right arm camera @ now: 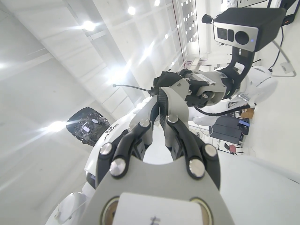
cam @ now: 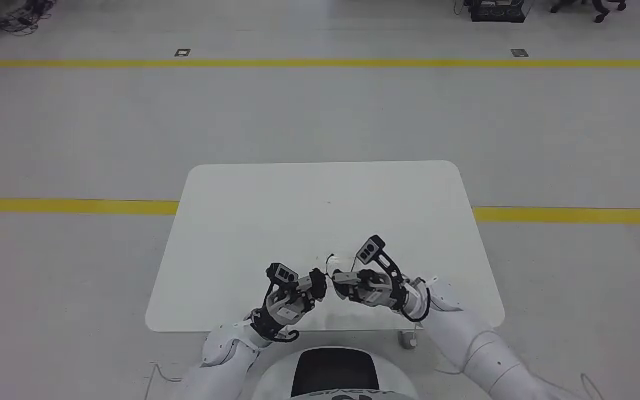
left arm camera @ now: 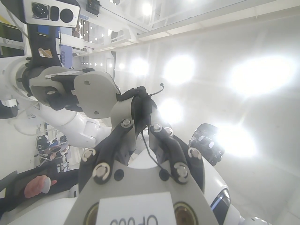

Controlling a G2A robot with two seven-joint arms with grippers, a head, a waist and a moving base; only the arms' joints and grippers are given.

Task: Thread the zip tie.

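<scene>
Glaring ceiling lamps (left arm camera: 257, 76) wash out wrist views.

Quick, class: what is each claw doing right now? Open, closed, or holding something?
Left claw: closed on the zip tie.
Right claw: closed on the zip tie too.

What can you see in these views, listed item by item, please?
zip tie: one, black, held in the air between both pincers over the table's near part, one end sticking out free
table: one, white, in front of the robot
floor lines: two, yellow, one beyond the table, one running under it
floor plates: two, dark, just past the far line
equipment: two clusters, dark, far left and far right of the room
left pincer: one, black and grey, shut on the zip tie
right pincer: one, black and grey, shut on the zip tie, tip to tip with the left pincer
</scene>
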